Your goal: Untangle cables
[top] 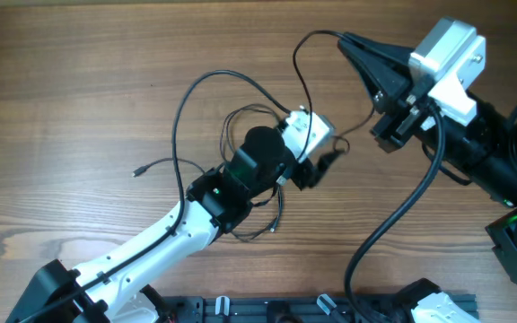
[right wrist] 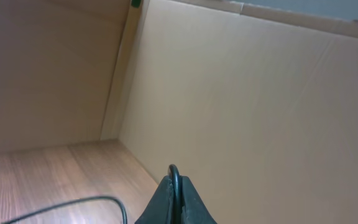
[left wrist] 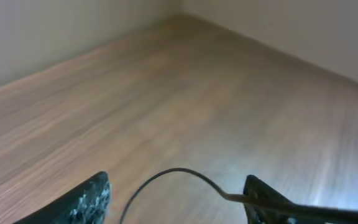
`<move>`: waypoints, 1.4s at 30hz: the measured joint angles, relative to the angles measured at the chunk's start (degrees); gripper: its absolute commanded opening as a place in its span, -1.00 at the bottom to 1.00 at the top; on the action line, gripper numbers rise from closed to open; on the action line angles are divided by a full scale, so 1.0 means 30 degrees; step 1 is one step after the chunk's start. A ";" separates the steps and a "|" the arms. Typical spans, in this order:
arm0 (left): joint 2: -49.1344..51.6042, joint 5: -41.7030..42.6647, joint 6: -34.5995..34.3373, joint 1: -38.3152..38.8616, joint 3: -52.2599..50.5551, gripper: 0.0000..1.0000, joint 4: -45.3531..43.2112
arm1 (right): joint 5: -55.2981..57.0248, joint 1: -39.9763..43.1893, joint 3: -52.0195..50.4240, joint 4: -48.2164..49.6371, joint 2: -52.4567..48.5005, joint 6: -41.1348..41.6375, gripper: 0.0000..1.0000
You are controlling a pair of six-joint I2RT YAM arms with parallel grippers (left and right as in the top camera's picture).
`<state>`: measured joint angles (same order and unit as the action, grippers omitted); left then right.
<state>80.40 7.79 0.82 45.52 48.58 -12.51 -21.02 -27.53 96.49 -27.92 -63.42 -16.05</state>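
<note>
Thin dark cables (top: 206, 81) lie in tangled loops on the wooden table, with a small plug end (top: 137, 171) at the left. My right gripper (top: 345, 39) is shut on one cable strand, raised at the upper right; the strand (right wrist: 174, 169) sticks up between its closed fingertips (right wrist: 174, 186). My left gripper (top: 321, 161) is raised well above the tangle at the centre. In the left wrist view its fingers (left wrist: 179, 199) are apart, and a cable (left wrist: 179, 170) arcs between them and rests against the right finger.
The wooden table (top: 79, 72) spreads left and back. A thick black arm cable (top: 393, 215) hangs from the right arm. A black rail (top: 267, 309) runs along the front edge. A beige cardboard wall (right wrist: 260, 93) stands beyond the table.
</note>
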 measured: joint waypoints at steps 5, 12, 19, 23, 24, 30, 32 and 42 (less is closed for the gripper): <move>0.0000 -0.2251 -0.2091 -0.0554 0.0000 -0.92 -0.0656 | 0.0000 0.0000 0.0000 -0.0860 0.0000 0.0058 -0.92; -0.0051 -0.3810 -0.2382 -0.3548 0.0211 -0.92 0.4029 | 0.9821 -0.0036 -0.0073 -0.4036 -0.0087 0.1042 -0.77; -0.0124 -0.4371 -0.2390 -0.8714 0.0153 -0.92 1.0324 | 2.0837 0.0102 0.0102 -1.0440 -0.1836 0.2076 0.99; -0.0743 -0.3235 -0.1282 -0.9071 0.0146 -0.93 1.1038 | 1.6313 0.0102 0.0102 -1.1176 -0.4794 0.2215 0.99; -0.1188 -0.2732 -0.1005 -0.9071 0.0153 -0.92 1.1045 | 1.5212 0.0102 0.0102 -1.0979 -0.5217 0.2215 0.99; -0.6688 -0.0882 -0.0066 -0.9071 0.2215 -0.92 1.0754 | 0.6856 0.0102 0.0102 -0.9457 -0.6739 0.0357 0.99; -0.8794 -0.0678 0.0233 -0.9071 0.2353 -0.92 1.0724 | 0.4051 0.0102 0.0102 -0.9384 -0.6754 -0.1770 0.99; -1.3835 -0.0124 0.0124 -0.9071 0.2550 -0.92 0.8371 | -0.5377 -0.1005 0.0102 -0.7555 -0.8306 -0.5450 0.99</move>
<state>38.89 7.42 1.19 18.31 56.23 12.60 -37.15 -30.55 96.79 -50.59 -88.33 -32.40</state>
